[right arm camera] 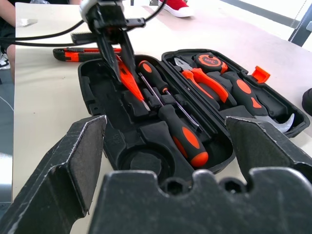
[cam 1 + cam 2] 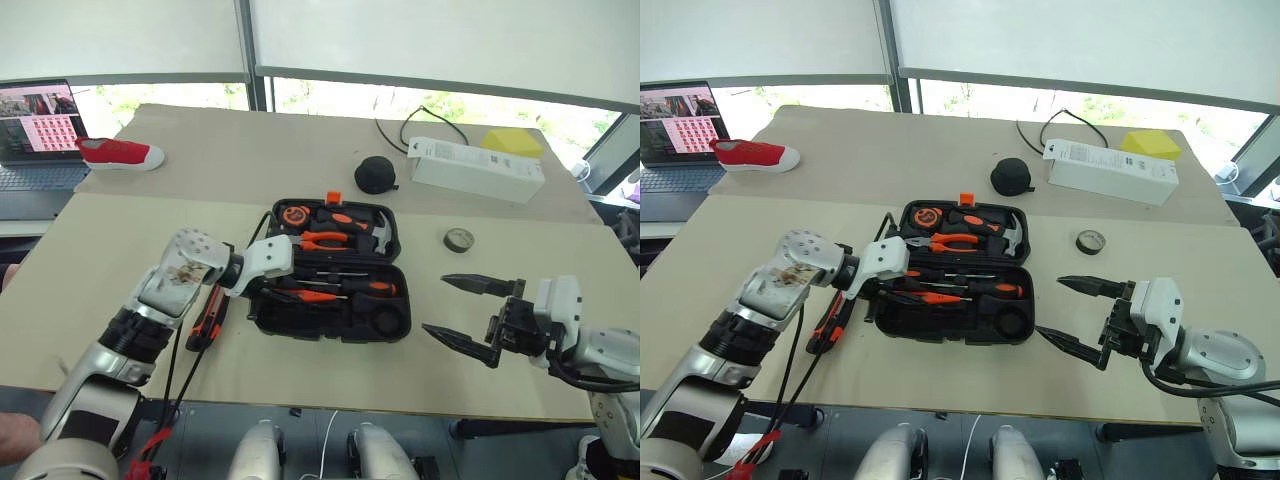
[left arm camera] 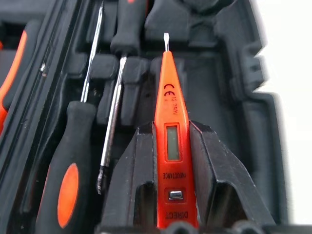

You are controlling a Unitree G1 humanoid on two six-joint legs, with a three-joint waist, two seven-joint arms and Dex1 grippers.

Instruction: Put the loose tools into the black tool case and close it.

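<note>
Tester screwdriver — thin and orange — sits pinched between the left gripper's fingers, its tip over the near half of the open black tool case, where two black-and-orange screwdrivers already lie. The right gripper hovers spread wide just beside the case. The utility knife lies on the table — the tape roll too.
</note>
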